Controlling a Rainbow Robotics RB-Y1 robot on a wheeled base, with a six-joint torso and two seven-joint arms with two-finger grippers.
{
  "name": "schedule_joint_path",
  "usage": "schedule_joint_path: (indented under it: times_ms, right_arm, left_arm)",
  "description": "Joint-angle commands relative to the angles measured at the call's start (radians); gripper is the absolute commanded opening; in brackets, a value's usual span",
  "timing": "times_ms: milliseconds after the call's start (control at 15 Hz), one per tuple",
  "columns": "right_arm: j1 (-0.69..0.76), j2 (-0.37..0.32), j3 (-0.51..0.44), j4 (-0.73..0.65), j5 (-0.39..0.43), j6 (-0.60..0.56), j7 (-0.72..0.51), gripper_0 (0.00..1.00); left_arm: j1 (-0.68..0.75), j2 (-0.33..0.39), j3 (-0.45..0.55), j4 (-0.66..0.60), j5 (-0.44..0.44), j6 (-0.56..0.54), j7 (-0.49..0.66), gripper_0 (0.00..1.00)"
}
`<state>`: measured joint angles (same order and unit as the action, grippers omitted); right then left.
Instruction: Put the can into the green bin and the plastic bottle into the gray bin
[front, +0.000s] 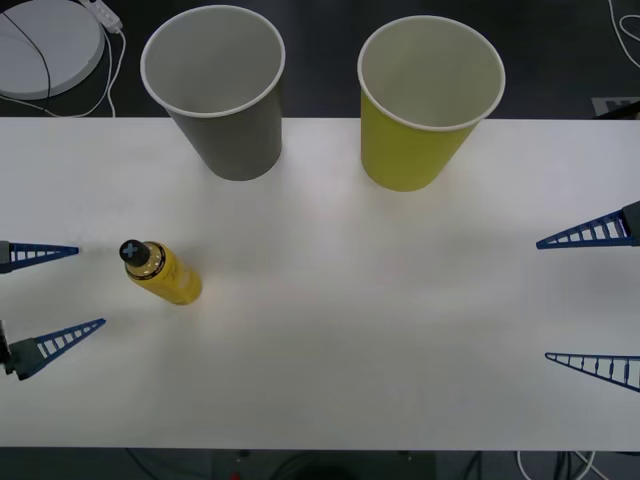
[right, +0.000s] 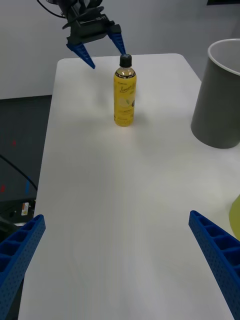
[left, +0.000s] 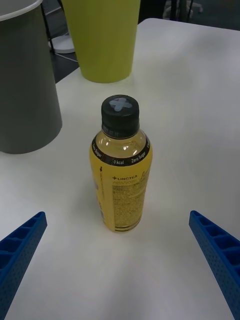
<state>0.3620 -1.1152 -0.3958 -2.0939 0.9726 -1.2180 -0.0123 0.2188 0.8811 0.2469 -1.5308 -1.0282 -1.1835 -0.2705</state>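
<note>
At the desk's left edge, the robot's left hand hovers low with its blue ribbed fingers spread apart, pointed at the plastic bottle just beside it. The small yellow bottle stands upright on the white desk, black cap on, untouched and in line with the gap between the fingers. Behind it, near the far edge, the gray bin stands upright and open-mouthed, with the green bin to its right, the two cups apart from each other. At the desk's right edge, the right hand waits with its fingers wide apart, holding nothing, well away from bottle and bins.
</note>
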Motion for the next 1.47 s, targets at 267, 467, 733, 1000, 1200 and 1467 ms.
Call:
schedule_joint_path:
  times_ms: [267, 467, 733, 1000, 1200, 1467]
  right_arm:
    - [0.0, 0.0, 0.0, 0.0, 0.0, 0.0, 0.0, 1.0]
    - [0.0, 0.0, 0.0, 0.0, 0.0, 0.0, 0.0, 1.0]
    - [0.0, 0.0, 0.0, 0.0, 0.0, 0.0, 0.0, 1.0]
    - [0.0, 0.0, 0.0, 0.0, 0.0, 0.0, 0.0, 1.0]
    - [0.0, 0.0, 0.0, 0.0, 0.0, 0.0, 0.0, 1.0]
    - [0.0, 0.0, 0.0, 0.0, 0.0, 0.0, 0.0, 1.0]
  left_arm:
    - [-0.039, -0.087, 0.0, 0.0, -0.064, 0.019, 0.007, 1.0]
    - [-0.07, -0.11, -0.055, 0.0, -0.064, 0.065, 0.001, 1.0]
    - [-0.116, -0.113, -0.117, 0.0, -0.064, 0.099, 0.005, 1.0]
    - [-0.15, -0.133, -0.152, 0.0, -0.064, 0.104, 0.013, 1.0]
    - [-0.165, -0.154, -0.17, 0.0, -0.07, 0.117, 0.02, 1.0]
    - [-0.183, -0.166, -0.184, 0.0, -0.105, 0.15, 0.033, 1.0]
